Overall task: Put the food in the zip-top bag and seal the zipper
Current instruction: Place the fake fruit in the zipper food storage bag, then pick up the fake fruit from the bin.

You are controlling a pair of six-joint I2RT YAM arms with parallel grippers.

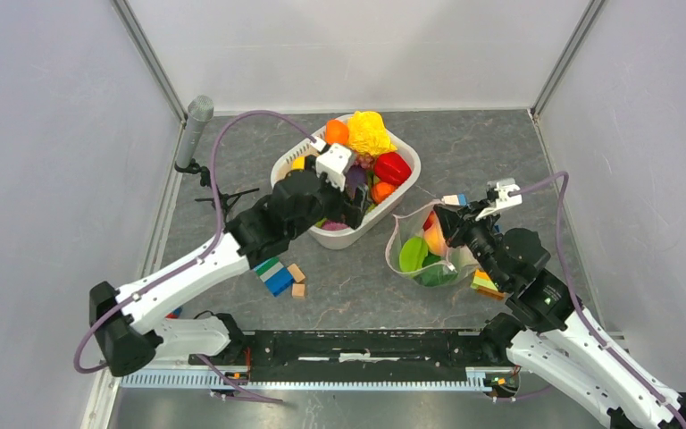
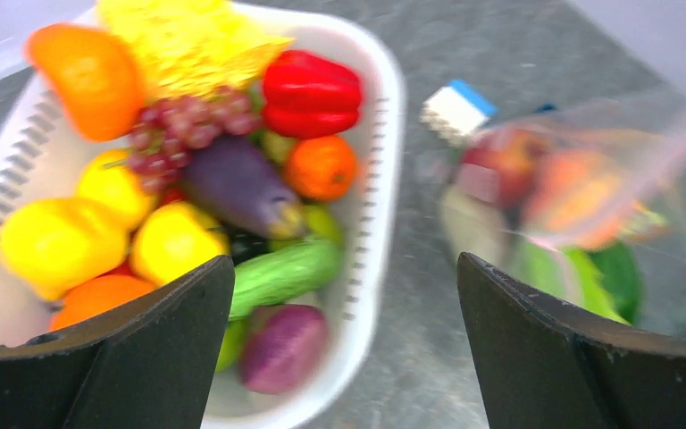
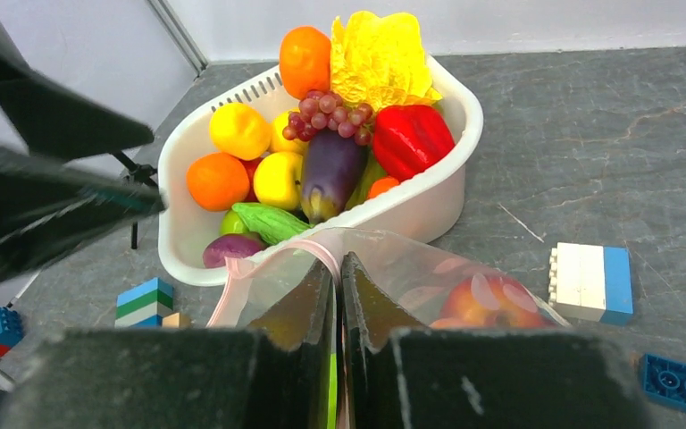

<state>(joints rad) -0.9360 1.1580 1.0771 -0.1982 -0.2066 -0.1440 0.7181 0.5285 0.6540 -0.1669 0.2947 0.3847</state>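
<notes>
The left wrist view is blurry, and the clear crinkly plastic zip-top bag (image 3: 402, 259) is only a smear on its right side there. In the right wrist view the bottom of the bag is hidden behind the black jaws. From above, the left arm (image 1: 188, 268) covers the near left part of the white plastic slotted basket (image 1: 414, 165).

The jaws of the right arm (image 1: 581, 353) are almost shut. They pinch the bag's top edge at the pale pink zipper strip (image 3: 277, 253). The jaws of the left arm are wide open and hold nothing. They hang over the near side of the basket.

The bag sits on the grey tabletop (image 1: 500, 152), just beside the basket, nearer and to the right. Inside it are a shiny red-orange toy fruit (image 3: 491, 299) and some green toy food (image 1: 414, 255). More toy food fills the basket: a red pepper (image 3: 411, 138), a purple eggplant (image 3: 329, 170), purple grapes (image 3: 326, 116) and an orange (image 3: 305, 58). A white and blue building block (image 3: 589, 281) lies close to the bag.
</notes>
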